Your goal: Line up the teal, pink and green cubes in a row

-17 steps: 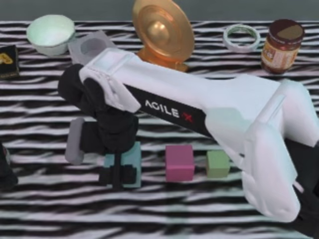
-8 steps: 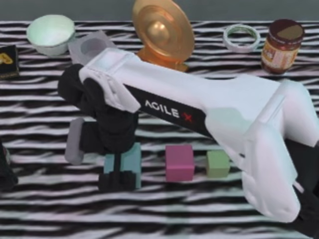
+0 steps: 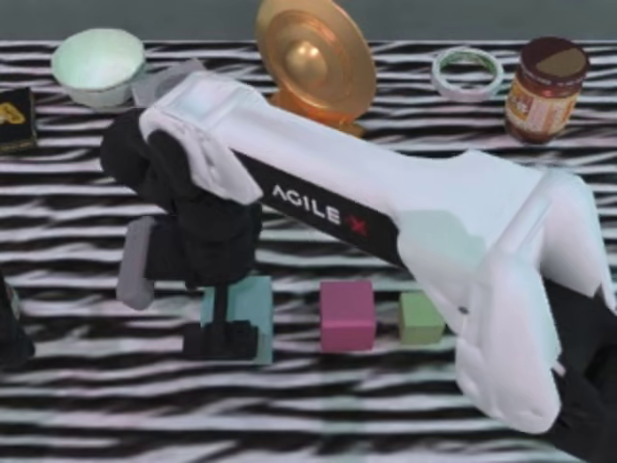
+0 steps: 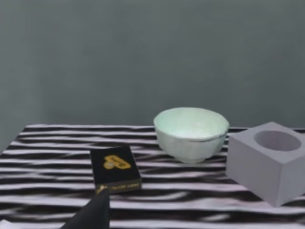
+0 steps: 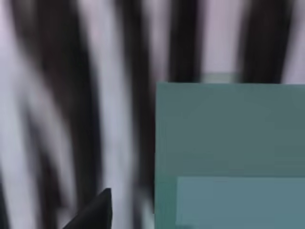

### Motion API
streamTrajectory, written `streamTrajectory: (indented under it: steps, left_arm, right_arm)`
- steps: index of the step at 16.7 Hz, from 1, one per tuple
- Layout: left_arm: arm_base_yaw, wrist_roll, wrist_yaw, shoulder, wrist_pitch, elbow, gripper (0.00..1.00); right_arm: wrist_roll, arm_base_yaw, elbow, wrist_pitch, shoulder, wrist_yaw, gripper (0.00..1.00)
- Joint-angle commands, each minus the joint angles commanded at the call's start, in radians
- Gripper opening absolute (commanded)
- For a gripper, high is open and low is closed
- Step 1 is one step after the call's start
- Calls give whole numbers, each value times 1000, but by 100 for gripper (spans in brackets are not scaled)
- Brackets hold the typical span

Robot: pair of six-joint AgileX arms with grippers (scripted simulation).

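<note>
We judge the task nearly done: the teal cube [image 3: 249, 301], pink cube [image 3: 347, 315] and green cube [image 3: 421, 317] already sit in a row across the table's [image 3: 405, 125] middle, each apart from its neighbour. Our right pincer [image 3: 221, 340] hovers at the teal cube's left edge; we cannot tell whether its fingers are apart or together. Our left arm stays parked at the left edge. The table wears zebra stripes before a plain grey wall [image 4: 143, 57].

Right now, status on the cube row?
Right gripper over teal cube, fingers unclear. Left gripper parked at table's left edge. Teal, pink cube, green cube in row. Nothing blocking.
</note>
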Motion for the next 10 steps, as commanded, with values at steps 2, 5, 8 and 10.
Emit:
streamTrajectory:
  steps: [2, 5, 8, 10]
  left_arm:
    - [0, 0, 0, 0, 0, 0, 100]
    - [0, 0, 0, 0, 0, 0, 100]
    - [0, 0, 0, 0, 0, 0, 100]
    - [0, 0, 0, 0, 0, 0, 100]
  right_arm:
    - [1, 0, 125, -84, 31, 0, 100]
    - [3, 0, 297, -204, 70, 0, 100]
    - [4, 0, 386, -279, 90, 1, 100]
    - [4, -1, 394, -286, 92, 1, 100]
